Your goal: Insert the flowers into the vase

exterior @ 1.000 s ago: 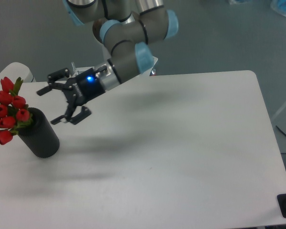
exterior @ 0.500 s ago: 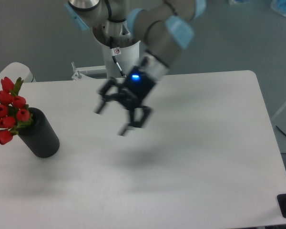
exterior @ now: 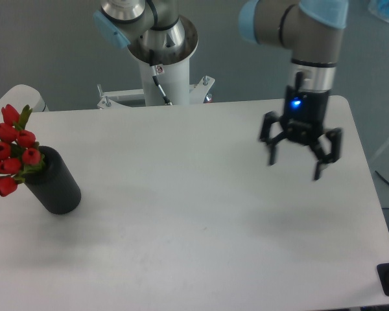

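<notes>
Flowers (exterior: 11,150) are seen seated in the vase (exterior: 54,181), red buds spilling over its rim at the far left of the table (exterior: 201,233). Largest first: the white table, then the arm (exterior: 311,45) reaching down over the right side, then the black vase, then the tulip bunch. The gripper (exterior: 301,154) hangs well apart from the vase, fingers spread wide, nothing held. Insertion is judged done; the step in hand looks like retreat. No further grasp seems called for, only parking the arm.
</notes>
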`<act>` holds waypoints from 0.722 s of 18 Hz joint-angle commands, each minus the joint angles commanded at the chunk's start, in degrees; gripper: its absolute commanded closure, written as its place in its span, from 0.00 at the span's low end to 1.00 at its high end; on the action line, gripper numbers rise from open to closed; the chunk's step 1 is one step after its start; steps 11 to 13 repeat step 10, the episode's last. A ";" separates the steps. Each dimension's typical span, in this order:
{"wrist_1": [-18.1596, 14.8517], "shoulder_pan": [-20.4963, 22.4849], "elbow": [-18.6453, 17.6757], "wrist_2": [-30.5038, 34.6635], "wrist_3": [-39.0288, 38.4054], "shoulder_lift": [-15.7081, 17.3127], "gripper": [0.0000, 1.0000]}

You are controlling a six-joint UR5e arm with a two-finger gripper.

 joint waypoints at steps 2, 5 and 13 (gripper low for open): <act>-4.92 -0.61 2.81 3.09 0.19 1.24 0.00; -9.43 -0.88 4.67 6.18 0.27 2.65 0.00; -9.87 -0.79 4.85 6.62 0.10 3.61 0.00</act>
